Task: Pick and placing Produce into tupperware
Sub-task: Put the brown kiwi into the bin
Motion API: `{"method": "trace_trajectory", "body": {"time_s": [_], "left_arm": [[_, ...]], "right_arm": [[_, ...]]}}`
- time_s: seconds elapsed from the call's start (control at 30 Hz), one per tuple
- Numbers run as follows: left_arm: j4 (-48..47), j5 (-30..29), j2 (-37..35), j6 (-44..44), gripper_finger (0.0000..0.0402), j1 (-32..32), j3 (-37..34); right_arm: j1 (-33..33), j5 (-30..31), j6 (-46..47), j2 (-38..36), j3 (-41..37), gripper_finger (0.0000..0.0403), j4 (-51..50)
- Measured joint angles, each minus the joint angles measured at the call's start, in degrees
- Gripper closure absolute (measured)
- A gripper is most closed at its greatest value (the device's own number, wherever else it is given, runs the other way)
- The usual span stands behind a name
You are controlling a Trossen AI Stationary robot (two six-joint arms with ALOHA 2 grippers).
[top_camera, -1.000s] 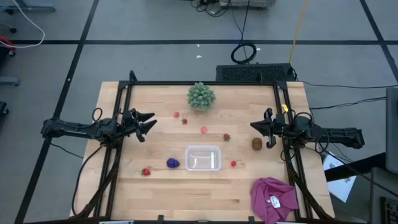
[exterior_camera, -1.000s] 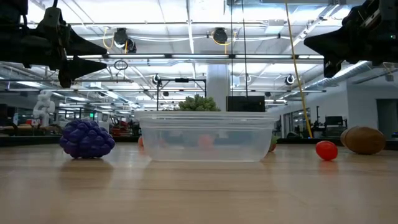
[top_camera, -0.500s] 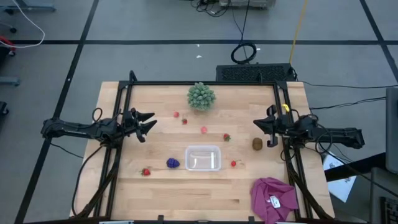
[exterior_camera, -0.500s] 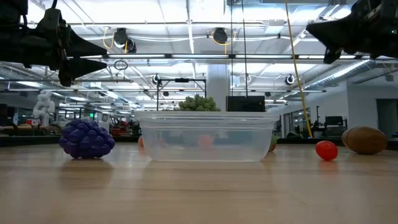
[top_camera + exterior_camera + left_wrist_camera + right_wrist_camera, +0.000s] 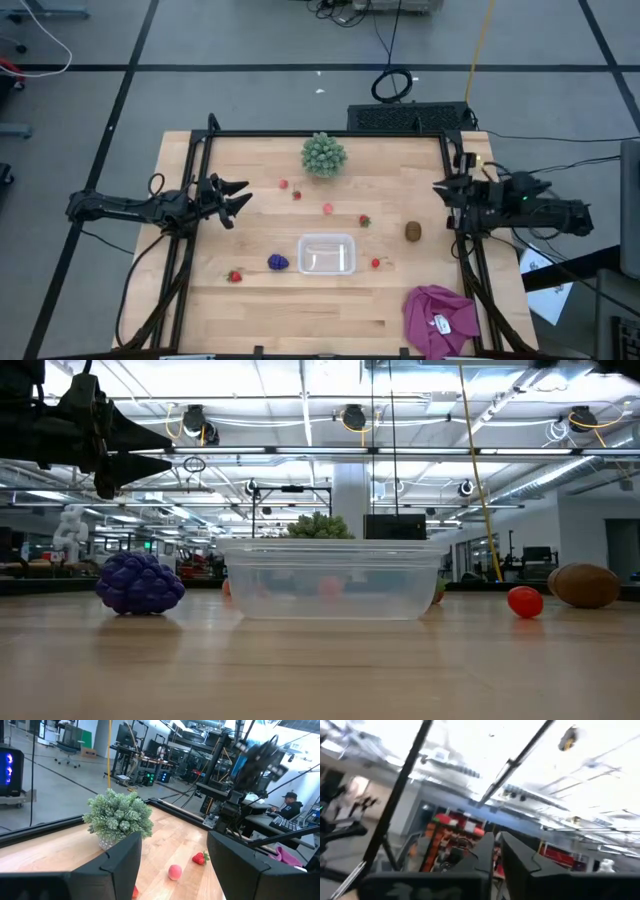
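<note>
Bright overhead ceiling lights — glare in low view; right wrist view motion-blurred, washed out.

The dark two-finger right gripper [image 5: 447,190] now sits pulled back at the right edge of the wooden table [image 5: 260,300], tilted upward toward the ceiling, gone from the low view, fingers nearly together.

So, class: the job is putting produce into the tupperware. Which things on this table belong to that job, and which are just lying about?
Belong to the job:
strawberries
grape cluster
kiwi
tupperware

Just lying about:
green potted plant
magenta cloth
</note>
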Motion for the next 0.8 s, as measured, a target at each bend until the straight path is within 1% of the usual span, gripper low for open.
{"method": "trace_trajectory", "body": {"time_s": [0.13,0.27,0.33,0.43,0.5,0.57,0.67,0.8], "left_arm": [[0.00,0.02,0.00,0.02,0.0172,0.00,0.00],[0.00,0.02,0.00,0.02,0.0172,0.00,0.00],[0.00,0.02,0.00,0.02,0.0172,0.00,0.00],[-0.01,0.02,0.00,0.15,0.0172,0.00,0.00],[0.00,0.01,0.00,0.89,0.0172,0.00,0.00],[-0.01,0.01,0.00,1.85,0.0172,0.00,0.00],[-0.02,0.02,0.00,2.82,0.0172,0.00,0.00],[-0.02,0.02,0.00,2.93,0.0172,0.00,0.00]], "right_arm": [[0.00,-0.26,-0.46,11.08,15.69,0.0329,-15.94],[0.00,0.08,2.49,25.40,29.76,0.0280,-31.37],[0.00,2.54,4.49,32.68,36.98,0.0255,-39.71],[0.00,9.35,7.41,42.86,47.07,0.0218,-54.69],[-0.02,13.03,9.10,49.14,52.70,0.0196,-62.78],[-0.04,14.66,10.43,54.16,57.13,0.0178,-68.25],[-0.55,14.95,12.18,60.32,62.75,0.0161,-74.56],[-2.21,15.04,15.63,66.17,68.42,0.0154,-83.47]]}}
